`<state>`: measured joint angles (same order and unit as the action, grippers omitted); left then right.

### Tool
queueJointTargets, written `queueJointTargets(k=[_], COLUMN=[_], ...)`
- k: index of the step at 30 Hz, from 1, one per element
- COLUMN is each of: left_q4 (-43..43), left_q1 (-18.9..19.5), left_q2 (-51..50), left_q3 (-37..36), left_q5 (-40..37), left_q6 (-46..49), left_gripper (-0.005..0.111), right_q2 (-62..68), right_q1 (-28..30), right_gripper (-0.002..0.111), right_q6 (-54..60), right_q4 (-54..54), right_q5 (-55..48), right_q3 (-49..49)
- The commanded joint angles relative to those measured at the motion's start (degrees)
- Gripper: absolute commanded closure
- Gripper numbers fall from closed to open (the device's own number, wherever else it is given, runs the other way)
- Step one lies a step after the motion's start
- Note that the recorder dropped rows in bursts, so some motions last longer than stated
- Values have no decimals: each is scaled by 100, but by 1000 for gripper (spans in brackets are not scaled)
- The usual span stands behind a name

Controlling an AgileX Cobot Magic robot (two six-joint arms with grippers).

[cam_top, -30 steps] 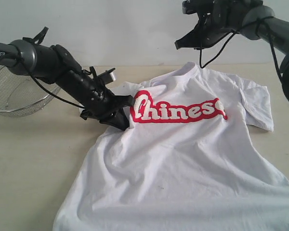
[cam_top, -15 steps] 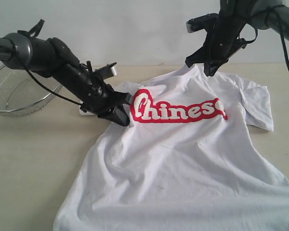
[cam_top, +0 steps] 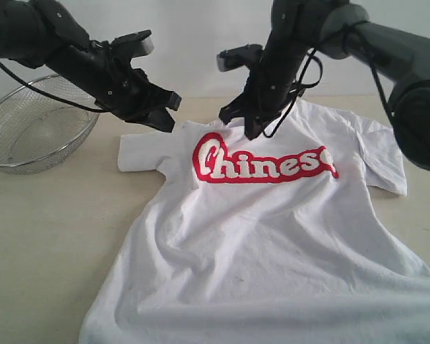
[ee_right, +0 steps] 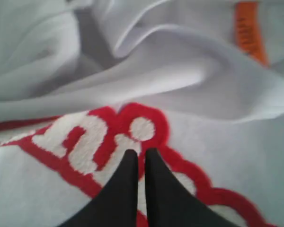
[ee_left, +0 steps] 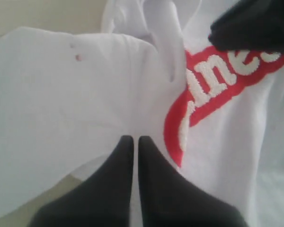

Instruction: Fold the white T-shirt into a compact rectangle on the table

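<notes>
The white T-shirt (cam_top: 272, 236) lies front up on the table (cam_top: 50, 229), red "Chinese" lettering (cam_top: 265, 163) across the chest. Its left sleeve (cam_top: 140, 152) is spread flat. My left gripper (cam_top: 168, 115) hovers shut just above and behind that sleeve, holding nothing. In the left wrist view, the left gripper (ee_left: 132, 139) has its jaws together over the white cloth (ee_left: 61, 94). My right gripper (cam_top: 242, 123) is shut and empty at the collar. Through the right wrist view, the right gripper (ee_right: 141, 152) points at the lettering (ee_right: 85, 137), the orange tag (ee_right: 248, 30) beyond.
A round wire-mesh basket (cam_top: 29, 136) stands at the far left of the table, behind the left arm. Bare tabletop runs along the shirt's left side. The shirt's hem reaches the front edge of the exterior view, and its right sleeve (cam_top: 387, 161) lies spread at the right.
The left gripper has lifted up and back off the shirt's shoulder, leaving the sleeve flat. The right gripper has swung left and down from above the table to the collar.
</notes>
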<state>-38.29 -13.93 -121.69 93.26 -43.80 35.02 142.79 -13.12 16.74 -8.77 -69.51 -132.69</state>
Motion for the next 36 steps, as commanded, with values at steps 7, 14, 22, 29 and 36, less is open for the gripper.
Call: queueJointTargets(k=[7, 14, 22, 29, 36], left_q4=[40, 40, -33, -138, -165], left_q1=[151, 151, 139, 139, 139], left_q2=[-52, -163, -302, -302, -314], left_q3=[13, 13, 13, 13, 13], left_q5=[558, 984, 1122, 1080, 962], left_q6=[38, 52, 77, 146, 146], left_gripper=[102, 102, 102, 102, 102], right_q2=[-95, -95, -95, -95, -109], right_q1=[-353, -353, -353, -353, -353], right_gripper=[108, 108, 108, 108, 108], right_q6=[-73, -276, -276, -276, -223], right_q4=[52, 60, 48, 35, 35], right_q5=[-45, -45, -45, -45, -45], right_q3=[743, 1059, 2034, 2748, 3351])
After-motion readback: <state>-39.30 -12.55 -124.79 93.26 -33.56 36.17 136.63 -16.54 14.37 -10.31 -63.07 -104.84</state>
